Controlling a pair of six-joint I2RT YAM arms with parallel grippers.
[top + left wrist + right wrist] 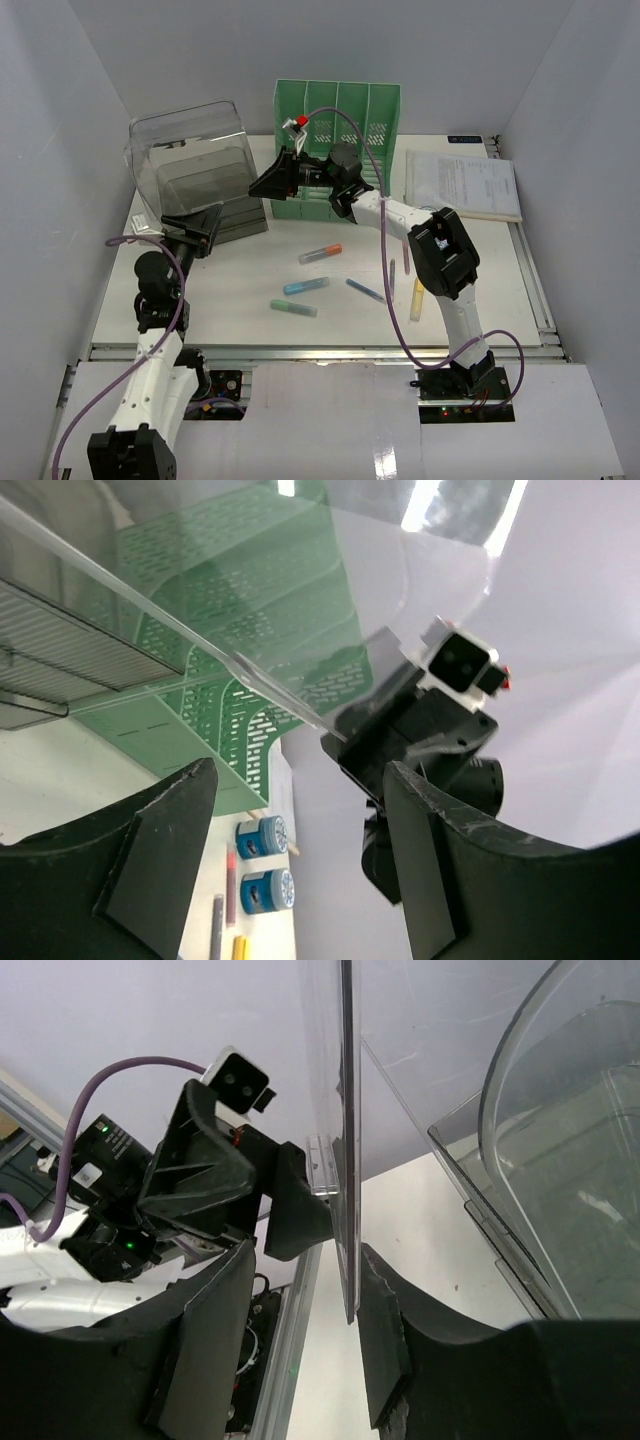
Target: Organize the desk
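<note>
Worktop (480, 290) is the white slab under everything, with a silver rail on its near edge just past the arm bases. Loose pens lie mid-worktop: yellow marker (416, 300), teal marker (293, 307), blue marker (305, 286), blue pen (365, 290), orange-capped marker (320, 253).

Left gripper (300, 775): at the front of the clear box (190, 165) far left, jaws wide open, gripping nothing.

Right gripper (305, 1255): reaches across to the box's right side. Jaws part-open and straddling a clear wall edge, which sits close to one finger (385, 1340) with a gap on the other side. No clamp visible.

Green rack (340, 110) stands far centre, just beside the box. Papers (465, 185) lie far right.
</note>
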